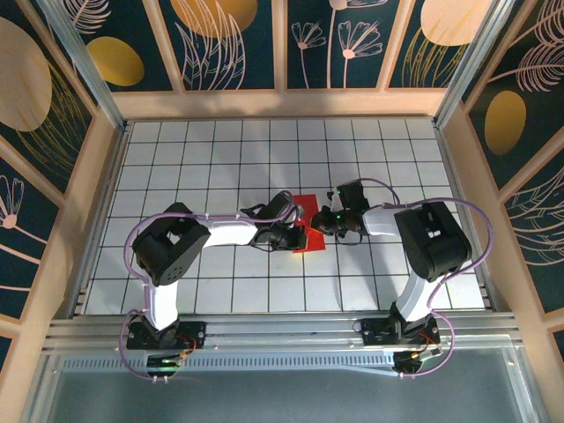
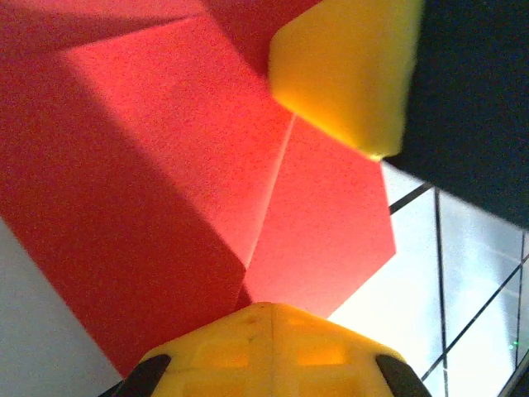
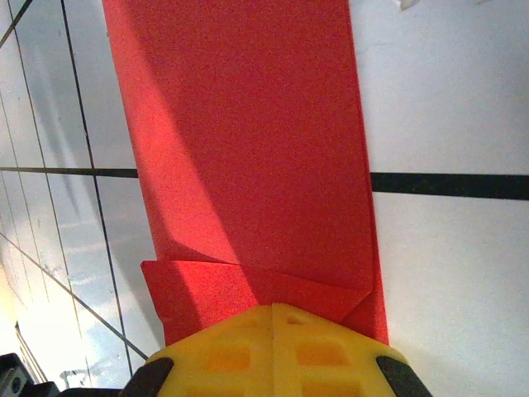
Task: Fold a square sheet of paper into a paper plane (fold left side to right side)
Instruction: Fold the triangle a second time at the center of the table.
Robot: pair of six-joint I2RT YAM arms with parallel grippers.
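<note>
Top external shows the square sheet of paper [image 1: 310, 240] near the middle of the white grid table [image 1: 220, 159]. It lies between the two arms, with the left gripper [image 1: 298, 226] on its left edge and the right gripper [image 1: 322, 220] on its right edge. From here the red shape looks like an upright strip, narrower than a plain flat square, so we judge that the left-to-right fold has been made. In the left wrist view we see more than one layer. A straight crease runs up the middle of the paper [image 2: 165, 165], slanted edges meet it, and the right-hand outline comes to a blunt point over the tiles. The left gripper's jaws sit pressed together at the bottom of that view, with the paper's edge caught between them. A second yellow fingertip [image 2: 343, 74], which we take to be the other arm's, rests on the paper further along. The right wrist view shows a long red band [image 3: 248, 124] with a short overlapping flap just in front of the right gripper's fingers, which are likewise closed against each other and appear to bear down on the sheet. We would call the work partly done. Several folds are in, but we do not yet see a narrow dart, and the closing folds seem left to do.
</note>
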